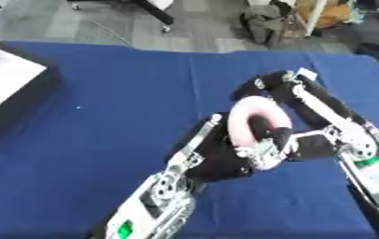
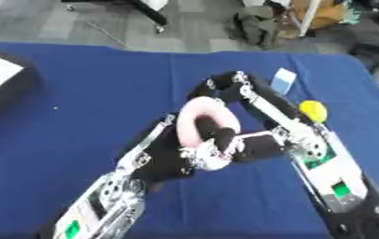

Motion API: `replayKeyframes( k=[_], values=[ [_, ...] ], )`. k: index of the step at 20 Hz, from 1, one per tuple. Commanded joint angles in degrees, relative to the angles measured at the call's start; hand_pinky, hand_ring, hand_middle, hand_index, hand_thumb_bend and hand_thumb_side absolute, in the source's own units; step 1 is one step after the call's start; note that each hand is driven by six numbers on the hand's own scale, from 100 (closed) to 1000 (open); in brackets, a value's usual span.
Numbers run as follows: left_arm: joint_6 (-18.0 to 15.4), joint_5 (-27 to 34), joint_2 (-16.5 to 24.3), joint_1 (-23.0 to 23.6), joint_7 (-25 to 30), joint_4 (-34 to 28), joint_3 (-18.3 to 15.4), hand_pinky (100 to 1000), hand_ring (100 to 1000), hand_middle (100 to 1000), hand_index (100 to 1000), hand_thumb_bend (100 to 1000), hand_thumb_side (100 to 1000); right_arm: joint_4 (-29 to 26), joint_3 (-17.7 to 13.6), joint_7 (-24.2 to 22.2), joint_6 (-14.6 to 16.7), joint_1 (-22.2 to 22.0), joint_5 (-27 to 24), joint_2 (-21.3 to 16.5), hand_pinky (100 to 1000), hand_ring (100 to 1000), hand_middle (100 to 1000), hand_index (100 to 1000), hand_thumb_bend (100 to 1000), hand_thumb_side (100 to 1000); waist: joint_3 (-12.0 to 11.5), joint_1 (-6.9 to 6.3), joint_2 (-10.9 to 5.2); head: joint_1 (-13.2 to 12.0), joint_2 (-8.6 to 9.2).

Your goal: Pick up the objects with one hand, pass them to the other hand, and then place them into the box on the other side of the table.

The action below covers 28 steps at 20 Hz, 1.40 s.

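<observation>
A pink ring point(image 1: 251, 116) is held up over the middle of the blue table point(image 1: 119, 130), and both hands meet at it. My left hand point(image 1: 219, 158) comes up from the bottom left, its fingers curled on the ring's lower end. From the right, my right hand point(image 1: 309, 145) reaches in with a finger hooked through the ring's hole. The black box point(image 1: 17, 86) with a pale inside stands at the left edge. The hands hide the ring's lower part.
On the right, a small yellow object point(image 2: 313, 110) lies beside my right arm, and a pale card point(image 2: 283, 80) lies farther back. Past the table's far edge are floor, chair legs and bags.
</observation>
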<state>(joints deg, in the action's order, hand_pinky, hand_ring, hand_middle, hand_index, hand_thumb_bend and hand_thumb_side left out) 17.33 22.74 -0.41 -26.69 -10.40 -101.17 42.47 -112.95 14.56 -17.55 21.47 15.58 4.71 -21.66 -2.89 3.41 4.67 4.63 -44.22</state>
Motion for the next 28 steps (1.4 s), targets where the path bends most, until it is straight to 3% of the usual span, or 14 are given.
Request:
replayKeyframes(
  k=[1, 7, 11, 17, 28],
  values=[
    [-0.1, 0.4, 1.6, -0.3, 0.9, -0.6, -0.9, 637, 627, 547, 292, 100, 187, -1.6, -0.6, -0.2, -2.0, 0.6, -4.0, 0.0, 738, 710, 528, 323, 100, 470, 0.1, -0.08, -0.54, 0.0, 0.1],
    [-0.3, 0.8, 1.9, 0.0, 1.5, -1.0, -1.4, 635, 626, 546, 293, 100, 191, -1.6, -1.4, -1.6, -2.6, 0.7, -6.9, 0.6, 747, 723, 545, 354, 100, 470, 0.2, -0.12, -0.55, -0.2, 0.1],
    [-0.2, 1.1, 1.9, 0.0, 1.4, -1.1, -1.5, 635, 626, 546, 296, 100, 190, -1.6, -1.5, -4.9, 0.2, 0.6, -6.5, 0.7, 762, 753, 582, 419, 100, 470, 0.3, -0.14, -0.57, -0.3, 0.1],
    [0.0, 1.5, 2.0, -0.1, 1.2, -1.5, -1.5, 634, 625, 547, 299, 100, 190, -1.6, -1.6, -8.6, 4.4, 0.5, -4.4, 0.9, 769, 764, 598, 441, 100, 462, 0.3, -0.15, -0.53, -0.3, 0.1],
    [0.0, 1.5, 2.3, 0.1, 1.2, -1.9, -1.7, 635, 627, 550, 298, 100, 196, -1.6, -2.2, -12.2, 3.1, -0.3, -10.0, 0.9, 773, 777, 622, 501, 100, 470, 0.6, -0.21, -0.59, -0.6, 0.1]
  ],
)
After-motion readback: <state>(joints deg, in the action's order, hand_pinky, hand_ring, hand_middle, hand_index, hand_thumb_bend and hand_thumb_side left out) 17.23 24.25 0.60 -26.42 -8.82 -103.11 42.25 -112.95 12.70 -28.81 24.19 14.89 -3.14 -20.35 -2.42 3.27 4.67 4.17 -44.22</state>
